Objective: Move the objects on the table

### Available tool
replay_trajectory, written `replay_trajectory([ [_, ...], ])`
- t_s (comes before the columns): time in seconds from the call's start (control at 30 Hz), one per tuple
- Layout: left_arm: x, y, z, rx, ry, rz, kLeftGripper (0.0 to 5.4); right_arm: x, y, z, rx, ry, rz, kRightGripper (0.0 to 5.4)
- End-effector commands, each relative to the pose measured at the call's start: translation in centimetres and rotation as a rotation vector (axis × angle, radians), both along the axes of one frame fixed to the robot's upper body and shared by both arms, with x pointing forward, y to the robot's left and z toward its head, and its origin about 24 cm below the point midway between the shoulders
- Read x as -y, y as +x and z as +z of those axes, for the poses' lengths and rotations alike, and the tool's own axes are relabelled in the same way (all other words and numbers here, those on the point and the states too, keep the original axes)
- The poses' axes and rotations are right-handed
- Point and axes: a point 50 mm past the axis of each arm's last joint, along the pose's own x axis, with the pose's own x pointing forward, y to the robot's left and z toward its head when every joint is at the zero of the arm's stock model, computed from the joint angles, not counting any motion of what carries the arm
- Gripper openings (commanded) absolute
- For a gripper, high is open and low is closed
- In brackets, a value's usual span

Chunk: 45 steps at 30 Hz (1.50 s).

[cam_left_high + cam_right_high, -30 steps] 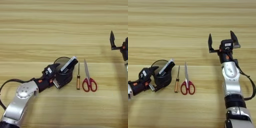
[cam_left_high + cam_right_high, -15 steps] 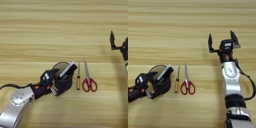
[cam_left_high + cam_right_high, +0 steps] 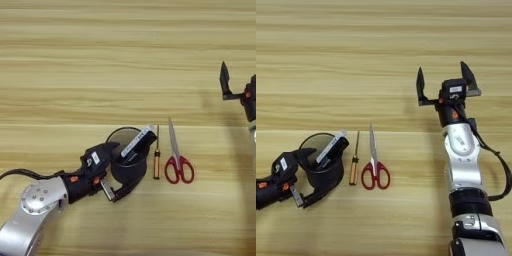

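Flanking pen cup (image 3: 128,162): screwdriver (image 3: 156,160), scissors (image 3: 176,161)

pen cup (image 3: 128,162) sits left-centre on the table (image 3: 75,60), near its front; a marker (image 3: 136,145) leans inside it, tip over the right rim; left gripper (image 3: 118,171) brackets the cup from the left, one finger behind, one in front; screwdriver (image 3: 156,160) lies just right of the cup; scissors (image 3: 177,161) just right of that, blades pointing away; right gripper (image 3: 445,82) well apart, far right, further back.
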Motion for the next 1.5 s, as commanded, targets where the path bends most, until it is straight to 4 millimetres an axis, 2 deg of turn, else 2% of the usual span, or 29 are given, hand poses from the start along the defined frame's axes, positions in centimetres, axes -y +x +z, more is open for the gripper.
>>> replay_trajectory([
  [0.03, 0.0, -0.1, -0.2, -0.01, 0.029, -0.015, 5.38, 0.0, 0.3, 0.4, 0.012, -0.008, 0.004, 5.4],
  [0.43, -0.8, -0.4, 0.1, -0.018, 0.044, 0.047, 5.38, 0.0, 0.3, 0.4, 0.013, -0.009, 0.004, 5.4],
  [0.7, -2.4, -1.0, 0.3, -0.02, 0.085, 0.104, 5.38, 0.0, 0.5, 0.4, 0.01, -0.009, 0.004, 5.4],
  [1.17, -5.4, -1.9, 2.3, 0.052, 0.092, -0.043, 5.38, 0.2, 0.8, 0.1, 0.004, -0.011, 0.002, 5.4],
  [1.27, -5.9, -1.8, 3.4, 0.091, 0.059, -0.06, 5.38, 0.2, 0.9, 0.1, 0.003, -0.011, 0.002, 5.4],
  [1.33, -6.0, -1.1, 5.0, 0.163, -0.02, -0.03, 5.38, 0.2, 0.9, 0.1, 0.003, -0.012, 0.002, 5.4],
  [1.5, -5.2, -0.8, 8.1, 0.277, -0.193, -0.05, 5.38, 0.2, 0.9, 0.1, 0.003, -0.011, 0.002, 5.4],
])
